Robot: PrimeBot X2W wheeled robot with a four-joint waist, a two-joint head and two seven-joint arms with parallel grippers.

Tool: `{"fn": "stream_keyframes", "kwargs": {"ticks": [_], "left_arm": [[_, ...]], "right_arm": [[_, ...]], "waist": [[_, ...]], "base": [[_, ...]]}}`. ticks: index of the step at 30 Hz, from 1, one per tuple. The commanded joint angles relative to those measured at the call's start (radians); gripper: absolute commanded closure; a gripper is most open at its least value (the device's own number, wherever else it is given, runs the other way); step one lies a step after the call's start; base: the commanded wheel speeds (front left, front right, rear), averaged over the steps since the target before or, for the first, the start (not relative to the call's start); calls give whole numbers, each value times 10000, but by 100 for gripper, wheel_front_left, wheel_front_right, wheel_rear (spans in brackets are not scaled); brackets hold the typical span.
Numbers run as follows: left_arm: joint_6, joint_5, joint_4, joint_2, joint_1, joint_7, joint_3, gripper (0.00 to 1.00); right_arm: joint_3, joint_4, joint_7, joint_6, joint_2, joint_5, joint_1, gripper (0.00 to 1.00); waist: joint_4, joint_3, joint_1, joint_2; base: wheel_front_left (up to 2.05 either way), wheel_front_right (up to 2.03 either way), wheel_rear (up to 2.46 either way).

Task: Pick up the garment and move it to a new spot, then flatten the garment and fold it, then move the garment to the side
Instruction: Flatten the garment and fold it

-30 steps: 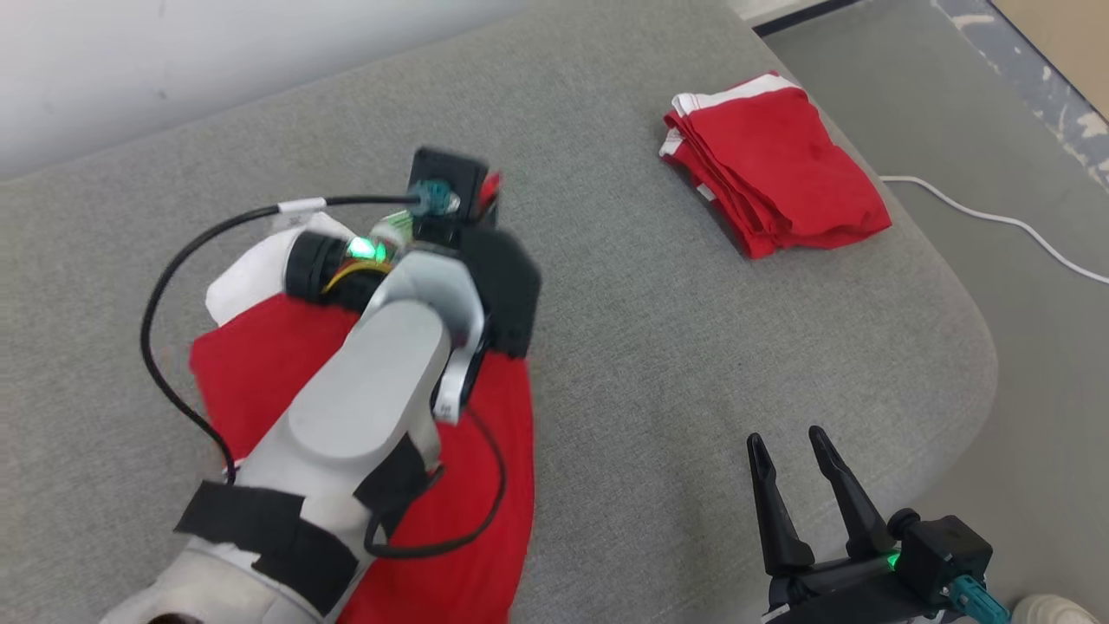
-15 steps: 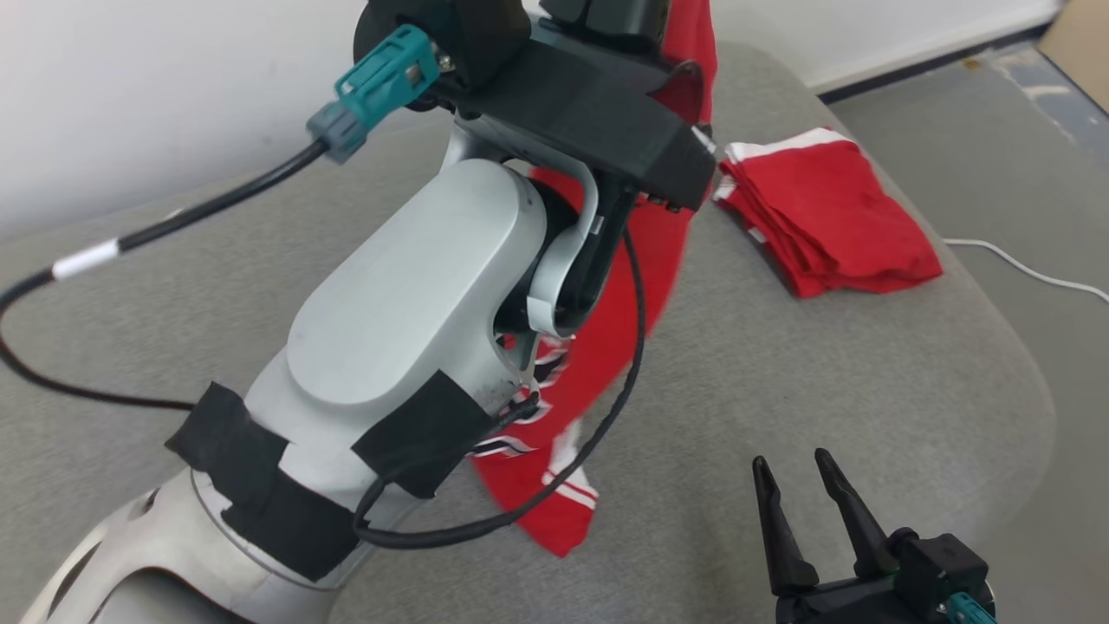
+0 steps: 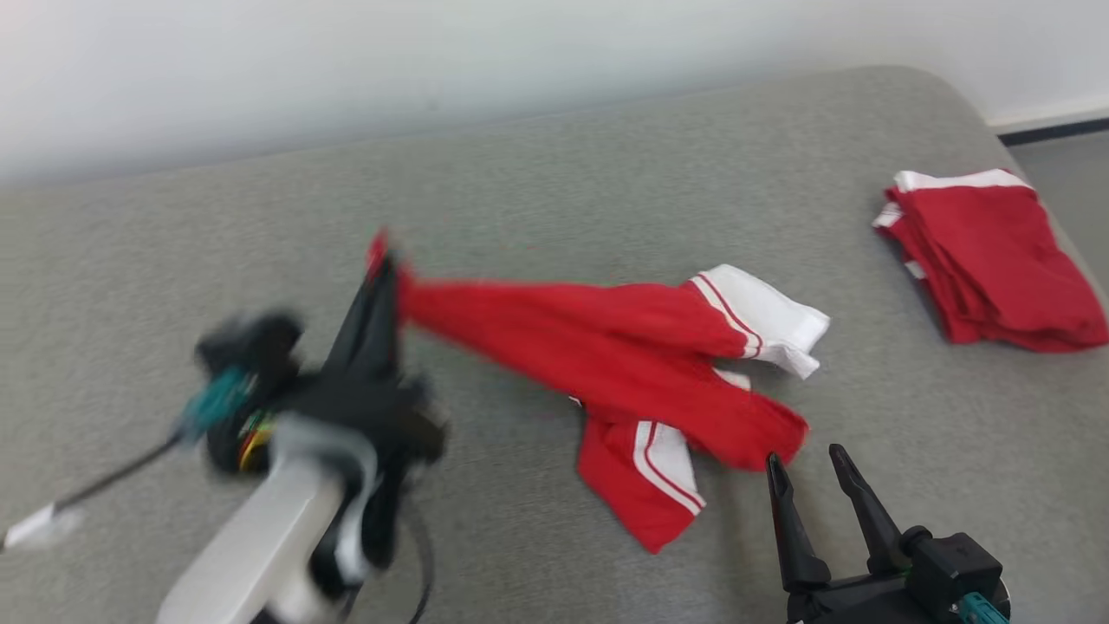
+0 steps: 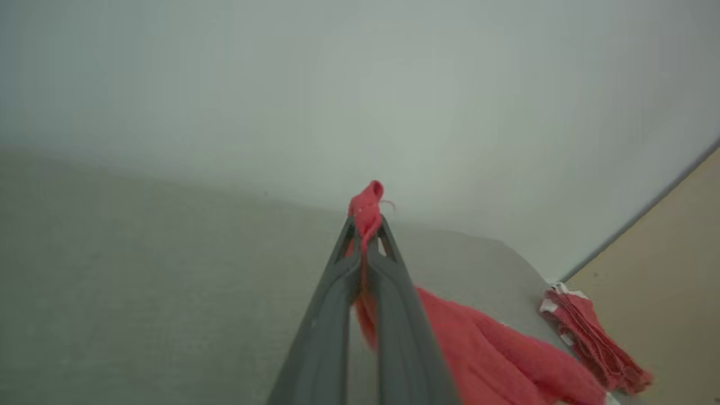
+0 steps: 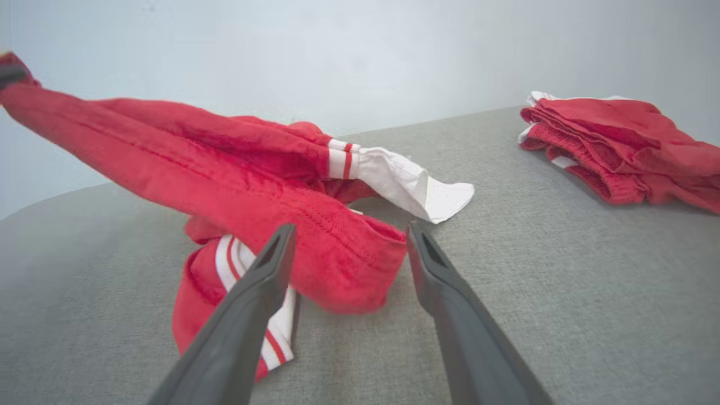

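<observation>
The garment (image 3: 606, 347) is red with white trim, stretched and crumpled across the middle of the grey cushion (image 3: 606, 173). My left gripper (image 3: 381, 269) is shut on one red corner of it at the left, holding that end up; the pinched tip (image 4: 367, 208) sticks out past the closed fingers in the left wrist view. The garment's other end (image 5: 292, 225) rests on the cushion, with a white sleeve end (image 5: 416, 188) lying to the right. My right gripper (image 3: 804, 459) stands open at the lower right, its fingertips just short of the garment's near edge (image 5: 360, 281).
A folded red and white garment pile (image 3: 988, 251) lies at the cushion's far right, also in the right wrist view as the pile (image 5: 619, 146). A pale wall (image 3: 433, 52) runs behind the cushion. Grey floor (image 3: 1066, 147) shows past the right edge.
My left arm swung to the left with the garment, which now trails across the cushion. The head view shifted too. The right gripper stayed open.
</observation>
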Motion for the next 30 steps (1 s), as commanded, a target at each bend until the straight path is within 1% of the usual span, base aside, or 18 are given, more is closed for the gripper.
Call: {"fn": "stream_keyframes", "kwargs": {"ticks": [1, 3, 5, 8, 11, 13, 16, 19, 21, 25, 26, 27, 28, 30], "left_arm": [[137, -200, -66, 310, 852, -107, 297, 100], [198, -519, -58, 678, 2015, -139, 619, 100], [209, -571, 12, 941, 2912, -162, 955, 100], [66, -634, 216, 1012, 3840, -191, 1349, 100], [-80, -444, 545, 826, 4315, -192, 1840, 100], [-233, -364, 844, 600, 4515, -193, 2151, 100], [-439, -56, 1334, 341, 4533, -195, 2761, 100], [-574, 488, 1877, 129, 4320, -190, 3366, 100], [-601, 1023, 2165, 74, 4100, -189, 3730, 100], [-396, 2124, 2558, -134, 3782, -189, 4146, 100], [-319, 2373, 2686, -143, 3696, -190, 4209, 81], [-263, 2535, 2782, -166, 3633, -190, 4271, 18], [-242, 2843, 2911, -326, 3539, -190, 4279, 0], [-240, 3021, 2973, -410, 3613, -190, 4224, 0]], "right_arm": [[11, -34, -4, -26, -70, -85, 50, 0], [-36, -43, -4, -26, -98, -88, 88, 0], [-19, -38, -4, -26, -143, -87, 120, 0], [1, -17, -4, -26, -206, -68, 121, 0], [82, 10, -4, -26, -253, -57, 28, 0], [101, 32, -4, -26, -269, -49, -7, 0], [118, 61, -4, -28, -280, -25, -16, 0], [143, 85, -4, -26, -266, 16, -66, 0], [178, 99, -4, -26, -249, 38, -81, 0], [152, 108, -4, -26, -203, 58, -52, 0], [148, 111, -4, -26, -194, 61, -36, 0], [175, 121, -4, -26, -182, 64, -28, 0], [102, 96, -4, -26, -174, 66, 3, 0], [41, 84, -4, -26, -159, 65, 63, 0]], "waist": [[670, 39, 0, -1], [842, 24, 0, -1], [1013, 18, 0, -1], [1239, -9, 0, -1], [1348, -61, 0, -1], [1384, -103, 0, -1], [1404, -160, 0, -1], [1350, -202, 0, -1], [1284, -236, 0, -1], [1142, -311, 0, -1], [1106, -329, 0, -1], [1054, -354, 0, -1], [992, -388, 0, -1], [953, -438, 0, -1]], "base": [[0, 0, 0], [0, 0, 0], [0, 0, 0], [0, 0, 0], [0, 0, 0], [0, 0, 0], [0, 0, 0], [0, 0, 0], [0, 0, 0], [0, 0, 0], [0, 0, 0], [0, 0, 0], [0, 0, 0], [0, 0, 0]]}}
